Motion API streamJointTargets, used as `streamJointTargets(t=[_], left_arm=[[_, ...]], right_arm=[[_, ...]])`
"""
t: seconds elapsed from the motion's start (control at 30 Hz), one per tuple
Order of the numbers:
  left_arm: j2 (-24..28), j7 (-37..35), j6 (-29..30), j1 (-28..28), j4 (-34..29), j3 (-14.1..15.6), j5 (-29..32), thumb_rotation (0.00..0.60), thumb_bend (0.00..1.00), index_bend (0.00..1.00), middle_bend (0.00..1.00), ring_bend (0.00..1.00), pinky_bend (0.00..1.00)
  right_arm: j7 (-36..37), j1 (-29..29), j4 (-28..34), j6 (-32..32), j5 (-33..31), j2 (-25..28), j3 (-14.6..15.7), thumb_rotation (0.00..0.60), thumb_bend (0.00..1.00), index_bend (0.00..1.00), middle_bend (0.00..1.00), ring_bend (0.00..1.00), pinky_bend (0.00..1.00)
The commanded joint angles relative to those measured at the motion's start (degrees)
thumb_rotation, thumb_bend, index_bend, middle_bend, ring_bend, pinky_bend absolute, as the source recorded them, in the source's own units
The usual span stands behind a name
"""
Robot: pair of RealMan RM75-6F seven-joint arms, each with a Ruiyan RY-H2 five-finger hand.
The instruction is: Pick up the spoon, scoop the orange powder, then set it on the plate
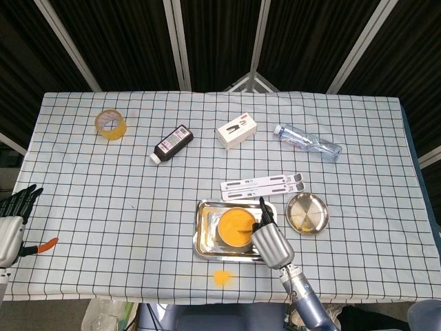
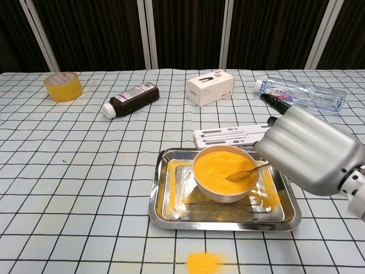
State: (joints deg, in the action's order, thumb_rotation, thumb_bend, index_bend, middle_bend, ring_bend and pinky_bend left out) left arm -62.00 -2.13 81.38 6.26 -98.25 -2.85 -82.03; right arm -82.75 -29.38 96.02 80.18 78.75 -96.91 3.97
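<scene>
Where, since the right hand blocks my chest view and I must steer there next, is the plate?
Observer: The plate sits to the right of the tray, apart from it and just beyond the right hand.
Operator: Anything on it?
Observer: It has a little orange powder on it in the head view, with shiny metal showing.
Operator: And the left hand? It is out of my frame.
Observer: The left hand is at the table's near left edge, fingers apart and holding nothing.
</scene>
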Motion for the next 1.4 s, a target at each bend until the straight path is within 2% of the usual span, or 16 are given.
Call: streamJointTargets(t=[0.03, 0.43, 0.9, 1.13, 1.4], left_arm=[[0.01, -0.02, -0.01, 0.02, 0.00, -0.03, 0.02, 0.600, 0.00, 0.00, 0.00, 0.00, 0.00], [0.01, -0.05, -0.06, 0.05, -0.01, -0.07, 0.07, 0.600, 0.00, 0.00, 0.00, 0.00, 0.00], [-0.04, 0.11, -0.04, 0.02, -0.09, 0.05, -0.08, 0.600, 0.00, 0.00, 0.00, 0.00, 0.00], [-0.03, 0.17, -0.10, 0.04, -0.08, 0.02, 0.04, 0.600, 0.00, 0.00, 0.00, 0.00, 0.00], [0.01, 0.16, -0.24, 0.11, -0.07, -0.06, 0.20, 0.600, 0.00, 0.00, 0.00, 0.00, 0.00]], right_arm=[[0.28, 0.05, -0.66, -0.03, 0.09, -0.44, -0.75, 0.600, 0.66, 0.88, 0.80, 0.40, 0.00], [1.53, 0.34, -0.74, 0.60, 1.10, -0.44, -3.31, 0.600, 0.66, 0.88, 0.80, 0.40, 0.00], [1.71, 2.88, 6.46, 0.57, 2.45, 2.86, -0.28, 0.600, 0.66, 0.88, 0.80, 0.41, 0.00], [2.02, 3.98, 6.91, -0.18, 1.84, 2.62, 0.53, 0.600, 0.66, 0.88, 0.80, 0.41, 0.00], [3.08, 4.72, 4.47, -0.90, 0.40, 1.37, -0.36, 0.600, 0.66, 0.88, 0.80, 0.41, 0.00]])
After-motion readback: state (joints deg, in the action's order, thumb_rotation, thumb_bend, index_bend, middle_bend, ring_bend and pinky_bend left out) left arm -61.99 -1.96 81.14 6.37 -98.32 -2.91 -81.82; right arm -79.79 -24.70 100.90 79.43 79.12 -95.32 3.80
